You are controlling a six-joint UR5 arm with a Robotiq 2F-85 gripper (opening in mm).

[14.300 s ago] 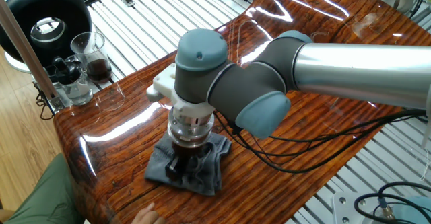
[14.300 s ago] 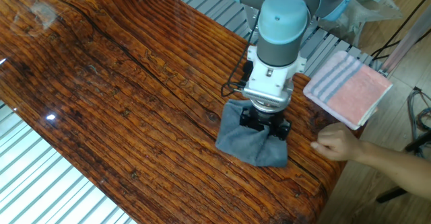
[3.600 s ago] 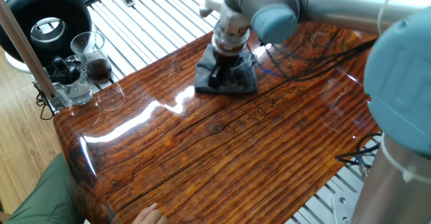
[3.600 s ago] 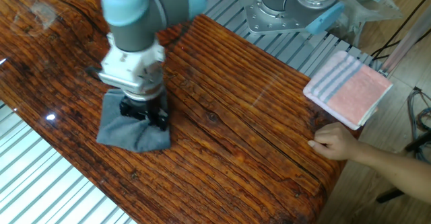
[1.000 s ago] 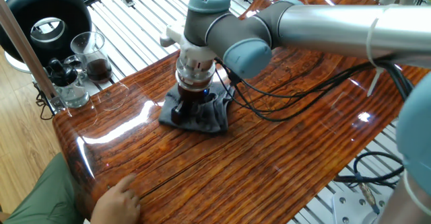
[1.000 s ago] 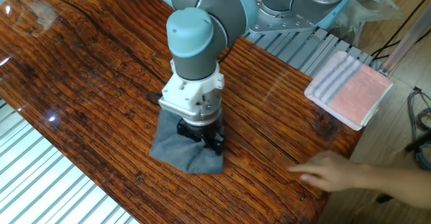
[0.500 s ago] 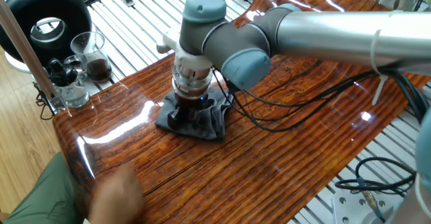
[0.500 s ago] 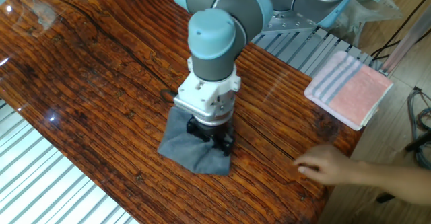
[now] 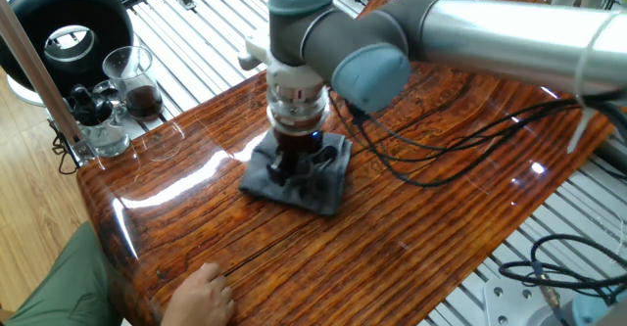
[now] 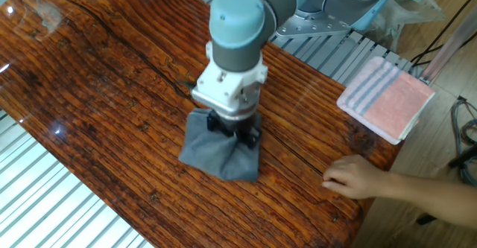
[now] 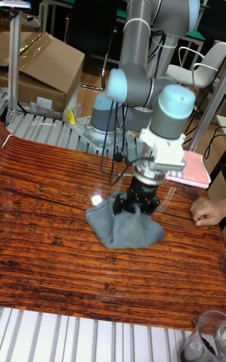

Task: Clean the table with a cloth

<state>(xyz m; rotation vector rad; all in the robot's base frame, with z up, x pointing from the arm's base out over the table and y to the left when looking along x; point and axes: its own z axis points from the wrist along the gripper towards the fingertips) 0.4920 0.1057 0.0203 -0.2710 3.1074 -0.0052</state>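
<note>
The blue-grey cloth (image 9: 299, 181) (image 10: 216, 153) (image 11: 122, 225) lies bunched on the glossy reddish-brown table (image 9: 411, 218) (image 10: 89, 91) (image 11: 50, 261). My gripper (image 9: 291, 164) (image 10: 237, 131) (image 11: 139, 205) points straight down and presses into the cloth's top, its dark fingers shut on a fold of it. The cloth spreads out in front of and beside the fingers, flat against the wood. The fingertips are sunk in the fabric and partly hidden.
A person's hand (image 9: 201, 292) (image 10: 354, 177) (image 11: 207, 210) rests at the table's end. A folded pink-and-grey striped towel (image 10: 385, 95) (image 11: 188, 173) lies at the corner. Glass jars (image 9: 127, 81) and a black round device (image 9: 59, 23) stand beside the table. Black cables (image 9: 460, 135) trail over the wood.
My gripper has dragged the cloth a short way across the table, toward the middle of its width. The person's hand has settled back at the table's end.
</note>
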